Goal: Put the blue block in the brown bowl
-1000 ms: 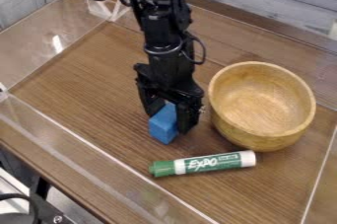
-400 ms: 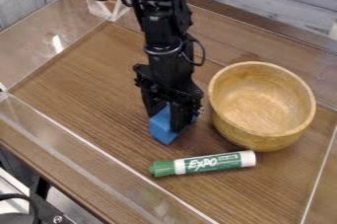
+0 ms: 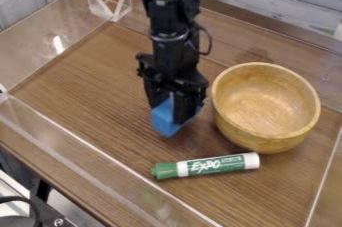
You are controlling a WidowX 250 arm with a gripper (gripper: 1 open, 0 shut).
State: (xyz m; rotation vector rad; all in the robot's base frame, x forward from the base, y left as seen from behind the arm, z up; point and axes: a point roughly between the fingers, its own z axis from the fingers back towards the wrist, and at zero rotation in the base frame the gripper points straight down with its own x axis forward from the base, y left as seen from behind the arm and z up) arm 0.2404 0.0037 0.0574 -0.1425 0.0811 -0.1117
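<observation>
With your gripper [image 3: 170,111] clamped on the blue block [image 3: 166,119], lift straight until it clears the brown bowl's [image 3: 266,105] rim, avoiding the Expo marker [image 3: 205,165].

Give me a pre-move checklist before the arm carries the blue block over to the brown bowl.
1. Gripper shut on the blue block: ok.
2. Block clear of the table: cannot tell.
3. Brown bowl upright and empty: ok.
4. Path from block to bowl free: ok.
5. Expo marker lies nearer the camera, outside that path: ok.
</observation>
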